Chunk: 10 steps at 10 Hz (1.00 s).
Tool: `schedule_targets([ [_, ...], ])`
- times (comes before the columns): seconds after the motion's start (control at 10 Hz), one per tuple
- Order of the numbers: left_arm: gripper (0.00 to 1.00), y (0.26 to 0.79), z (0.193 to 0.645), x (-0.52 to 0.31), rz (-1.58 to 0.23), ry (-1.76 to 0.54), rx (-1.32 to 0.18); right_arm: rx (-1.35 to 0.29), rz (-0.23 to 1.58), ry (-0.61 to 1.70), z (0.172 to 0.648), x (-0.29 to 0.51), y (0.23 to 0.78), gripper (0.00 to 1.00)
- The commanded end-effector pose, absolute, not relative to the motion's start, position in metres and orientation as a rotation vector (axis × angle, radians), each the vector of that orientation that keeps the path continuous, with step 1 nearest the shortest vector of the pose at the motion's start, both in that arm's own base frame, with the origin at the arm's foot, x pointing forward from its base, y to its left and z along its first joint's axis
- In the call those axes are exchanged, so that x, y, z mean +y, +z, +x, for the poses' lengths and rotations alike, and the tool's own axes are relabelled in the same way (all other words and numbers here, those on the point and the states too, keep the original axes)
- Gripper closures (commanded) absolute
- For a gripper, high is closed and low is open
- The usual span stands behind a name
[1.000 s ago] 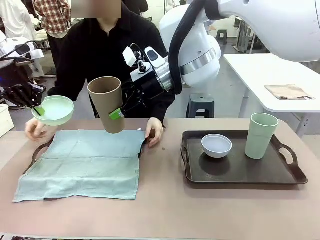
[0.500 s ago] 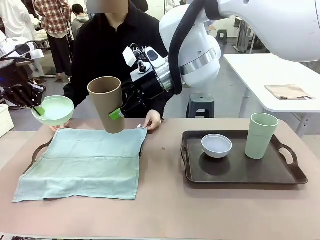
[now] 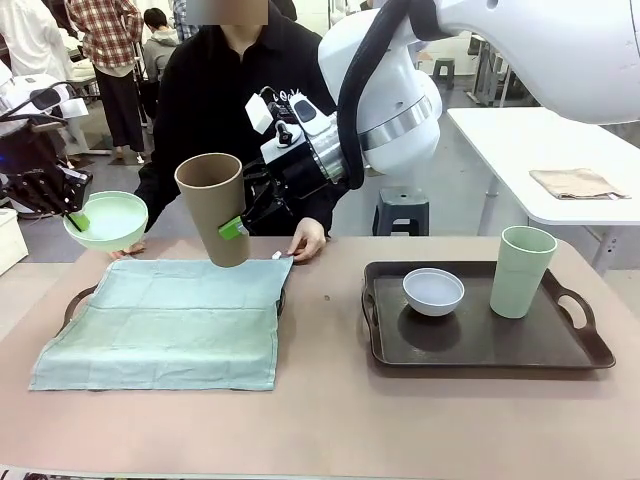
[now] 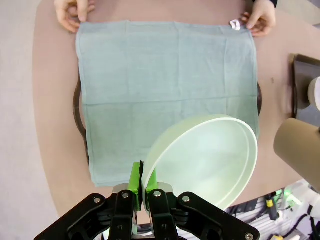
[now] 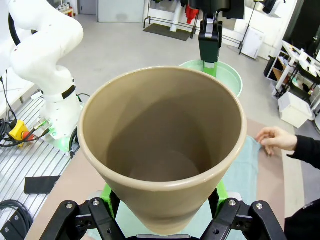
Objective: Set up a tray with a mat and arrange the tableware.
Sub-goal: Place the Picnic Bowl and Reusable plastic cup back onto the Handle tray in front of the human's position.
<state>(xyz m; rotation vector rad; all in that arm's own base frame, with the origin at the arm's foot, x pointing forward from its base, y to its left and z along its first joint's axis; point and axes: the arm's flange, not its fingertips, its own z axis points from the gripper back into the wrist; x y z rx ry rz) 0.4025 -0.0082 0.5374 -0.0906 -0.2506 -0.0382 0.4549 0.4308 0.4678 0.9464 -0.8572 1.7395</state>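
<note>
1. Front view: right gripper (image 3: pixel 230 230) clamps the tan-brown cup (image 3: pixel 212 200), which rises tilted above its fingers.
2. Left wrist view: left gripper (image 4: pixel 142 181) pinches the light green bowl (image 4: pixel 205 160) by its rim; the mat (image 4: pixel 165 75) lies below.

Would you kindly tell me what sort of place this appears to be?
Most likely a robotics lab: a white robot arm reaches over the table, a yellow emergency-stop button lies on metal rails, and a plain white worktable stands behind.
</note>
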Motion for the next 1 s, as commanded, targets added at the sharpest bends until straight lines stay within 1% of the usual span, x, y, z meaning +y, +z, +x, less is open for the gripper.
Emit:
schedule_targets([
  [0.0, 1.0, 0.54, 0.404, -0.007, -0.088, -0.06, -0.255, -0.856, 0.948, 1.737, 0.455, 0.431, 0.47, 0.76],
  [0.4, 1.0, 0.54, 0.404, -0.007, -0.088, -0.06, -0.255, -0.856, 0.948, 1.737, 0.455, 0.431, 0.47, 0.76],
  [0.5, 0.96, 0.537, 0.402, -0.008, -0.091, -0.038, -0.251, -0.857, 0.946, 1.74, 0.455, 0.431, 0.468, 0.16],
  [0.7, 0.96, 0.5, 0.42, -0.007, -0.113, -0.02, -0.205, -0.883, 0.999, 1.727, 0.484, 0.429, 0.438, 0.16],
  [0.9, 0.96, 0.464, 0.431, -0.011, -0.12, -0.017, -0.17, -0.857, 0.941, 1.79, 0.511, 0.44, 0.397, 0.16],
])
